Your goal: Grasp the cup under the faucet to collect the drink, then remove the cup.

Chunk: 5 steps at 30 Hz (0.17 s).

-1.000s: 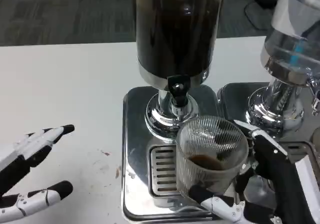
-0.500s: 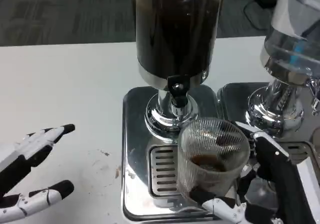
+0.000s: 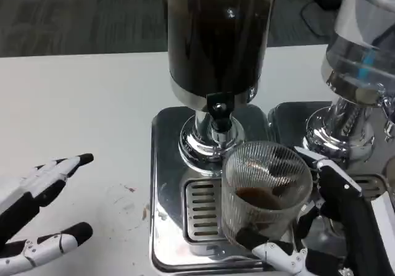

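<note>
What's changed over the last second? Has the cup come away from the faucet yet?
The right hand, still gripping the ribbed cup, hasn't moved it away; it is still just in front of and below the faucet. A little dark drink sits in it. The left hand stays open above the table.

Clear ribbed cup [image 3: 266, 189], brown drink inside; chrome drip tray [image 3: 166, 196]; white table [image 3: 80, 109].

Your dispenser [image 3: 216, 47] stands mid-table on its tray [image 3: 166, 165] — faucet [image 3: 219, 109] at its front, grate [image 3: 200, 208] before that. The cup [image 3: 264, 192] sits over the grate's right part (drink [image 3: 256, 197] in it), within your right hand [image 3: 327, 226]. A second dispenser [image 3: 361, 60] stands right; your left hand [image 3: 37, 208] hovers far left above the table [image 3: 80, 103].
</note>
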Available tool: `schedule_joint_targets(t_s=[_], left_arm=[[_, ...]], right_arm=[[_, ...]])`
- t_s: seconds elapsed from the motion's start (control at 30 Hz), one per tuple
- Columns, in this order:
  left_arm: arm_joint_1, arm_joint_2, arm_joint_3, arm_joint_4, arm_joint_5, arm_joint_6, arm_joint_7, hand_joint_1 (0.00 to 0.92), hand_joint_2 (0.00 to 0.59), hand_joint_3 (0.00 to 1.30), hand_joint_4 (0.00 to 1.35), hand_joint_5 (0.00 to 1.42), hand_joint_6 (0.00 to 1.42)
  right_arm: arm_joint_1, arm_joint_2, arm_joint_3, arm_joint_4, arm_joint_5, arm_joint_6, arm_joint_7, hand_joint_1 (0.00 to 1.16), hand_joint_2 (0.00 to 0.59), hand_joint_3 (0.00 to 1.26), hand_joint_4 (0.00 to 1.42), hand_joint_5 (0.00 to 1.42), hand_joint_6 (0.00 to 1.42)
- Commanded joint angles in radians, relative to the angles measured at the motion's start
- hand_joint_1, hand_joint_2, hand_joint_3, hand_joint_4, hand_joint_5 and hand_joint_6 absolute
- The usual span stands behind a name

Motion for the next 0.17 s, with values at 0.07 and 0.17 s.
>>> schedule_joint_targets(t_s=[0.07, 0.17], left_arm=[[0.001, -0.001, 0.006, -0.008, 0.007, 0.009, 0.015, 0.0, 0.23, 0.0, 0.0, 0.0, 0.0], [0.001, -0.001, 0.006, -0.006, 0.004, 0.009, 0.014, 0.0, 0.23, 0.0, 0.0, 0.0, 0.0]], right_arm=[[-0.017, 0.017, -0.004, -0.019, 0.015, -0.012, -0.008, 0.93, 0.162, 0.54, 0.64, 0.82, 1.08], [-0.014, 0.02, -0.007, -0.02, 0.013, -0.011, -0.009, 0.93, 0.162, 0.54, 0.64, 0.82, 1.08]])
